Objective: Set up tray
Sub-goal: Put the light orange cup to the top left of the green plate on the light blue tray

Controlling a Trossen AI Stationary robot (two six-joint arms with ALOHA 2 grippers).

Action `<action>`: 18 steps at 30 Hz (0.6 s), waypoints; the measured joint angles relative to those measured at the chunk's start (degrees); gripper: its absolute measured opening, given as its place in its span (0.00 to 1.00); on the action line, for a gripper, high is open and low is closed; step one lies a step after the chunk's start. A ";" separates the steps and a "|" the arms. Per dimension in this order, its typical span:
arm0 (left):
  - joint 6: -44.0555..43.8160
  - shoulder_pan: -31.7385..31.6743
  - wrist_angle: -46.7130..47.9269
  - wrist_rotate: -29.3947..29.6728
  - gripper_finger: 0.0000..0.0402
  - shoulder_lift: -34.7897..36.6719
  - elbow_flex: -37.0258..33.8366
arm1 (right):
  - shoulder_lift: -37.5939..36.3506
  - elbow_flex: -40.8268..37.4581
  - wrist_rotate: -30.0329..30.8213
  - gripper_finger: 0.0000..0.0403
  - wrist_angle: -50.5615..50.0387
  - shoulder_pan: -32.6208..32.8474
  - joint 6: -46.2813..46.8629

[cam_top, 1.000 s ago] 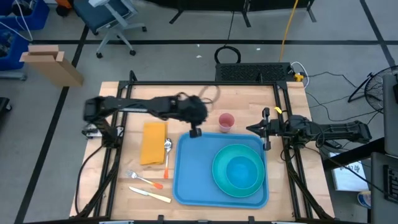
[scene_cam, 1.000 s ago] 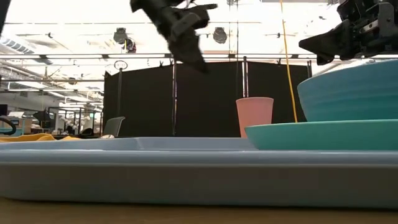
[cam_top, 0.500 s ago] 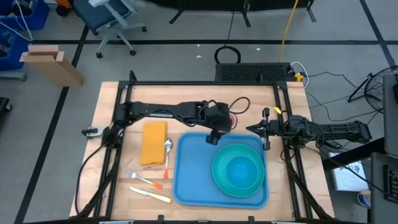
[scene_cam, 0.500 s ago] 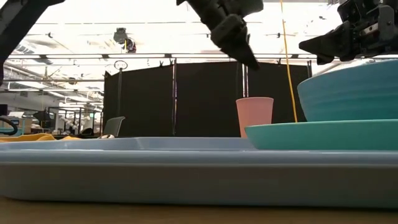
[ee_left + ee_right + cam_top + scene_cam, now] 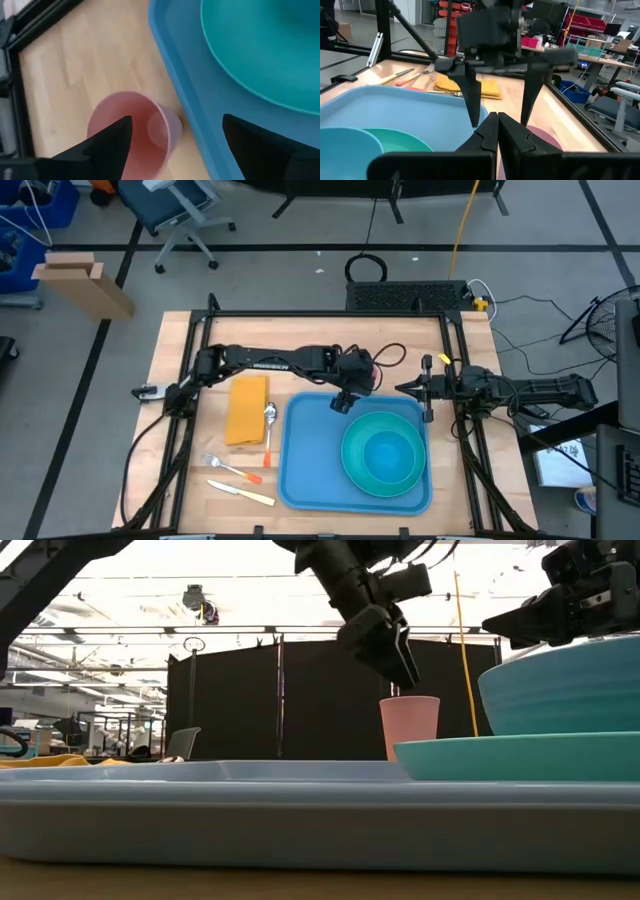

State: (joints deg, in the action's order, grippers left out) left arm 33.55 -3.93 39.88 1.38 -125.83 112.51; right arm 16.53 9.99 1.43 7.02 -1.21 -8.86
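Note:
The blue tray [image 5: 310, 455] lies on the wooden table and carries a teal plate [image 5: 352, 442] with a teal bowl [image 5: 385, 458] on it. A pink cup [image 5: 132, 132] stands upright on the table just beyond the tray's far edge. My left gripper [image 5: 400, 678] hangs open, slanting down, just above the cup's rim; one finger [image 5: 107, 145] is over the cup's mouth, the other [image 5: 260, 145] over the tray. In the high view the gripper hides most of the cup. My right gripper [image 5: 425, 392] waits shut at the table's right side, pointing level.
Left of the tray lie a folded yellow napkin [image 5: 248, 408], a spoon [image 5: 270, 418], a fork [image 5: 228, 468] and a knife [image 5: 240, 492]. Black frame rails [image 5: 455, 350] run along the table's sides. Bare wood shows along the far edge.
My left gripper has swung toward the table's right edge and come down over the pink cup, rolling about its own axis, and its fingers have opened. The cup, the tray and my right arm have kept still.

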 joint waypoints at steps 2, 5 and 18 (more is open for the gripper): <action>0.53 -0.61 0.72 -0.93 0.75 -0.33 -0.05 | 0.07 0.01 0.00 0.00 0.64 0.00 0.00; 0.95 -1.37 -0.89 -1.23 0.73 -1.03 -0.01 | 0.10 0.01 0.00 0.00 0.51 0.00 0.00; 1.94 -3.94 -0.78 -2.94 0.62 -4.37 0.00 | 0.09 0.01 0.00 0.00 0.48 0.00 -0.44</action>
State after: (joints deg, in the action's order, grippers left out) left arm 35.50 -7.87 39.10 -1.56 -130.19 112.51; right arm 16.63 10.00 1.44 7.50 -1.21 -9.30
